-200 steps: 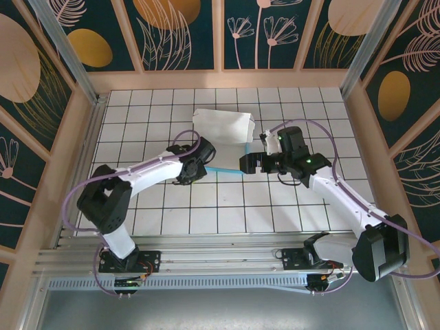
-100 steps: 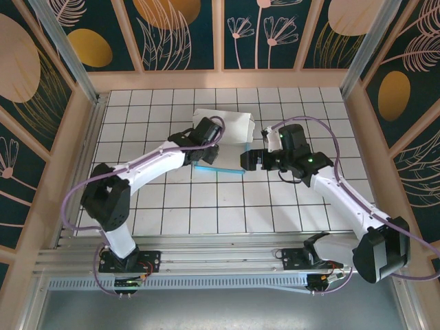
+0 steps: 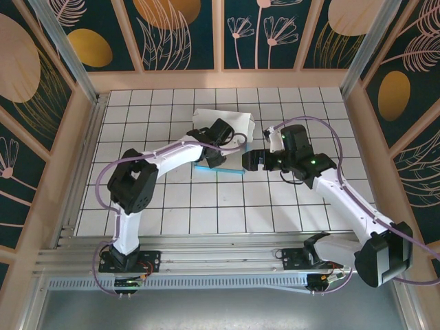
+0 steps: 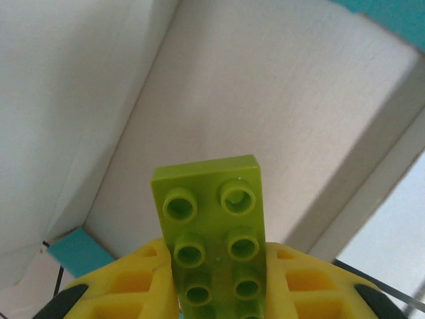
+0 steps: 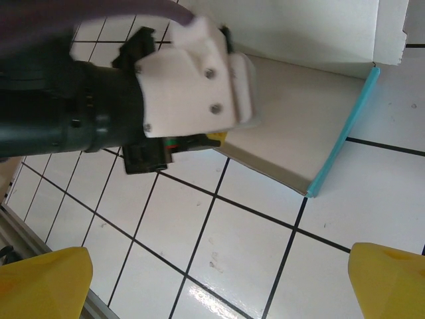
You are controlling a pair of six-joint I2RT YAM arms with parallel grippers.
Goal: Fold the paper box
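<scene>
- White card with a teal rim, the paper box (image 3: 237, 124) sits on the tiled counter (image 3: 172, 206), just above the middle of the top view.
- In the left wrist view we see its white inner panels (image 4: 265, 100) meeting along creases. Teal shows at the upper right corner and at the lower left.
- In the right wrist view, one panel (image 5: 299, 146) lies flat on the tiles with a teal edge along its right side. More white card stands in the upper right of that frame.
- We see the left hand (image 3: 212, 157) at the box's lower left side, its tip at the edge of the flat panel.
- Its yellow fingers (image 4: 143, 279) are clamped on a lime-green studded brick (image 4: 212, 219), which points up at the white card.
- We find the right hand (image 3: 249, 161) just right of the teal edge, apart from the box. Its yellow fingertips (image 5: 43, 282) are spread wide at the lower corners of its own view, with nothing between them but bare tiles.
</scene>
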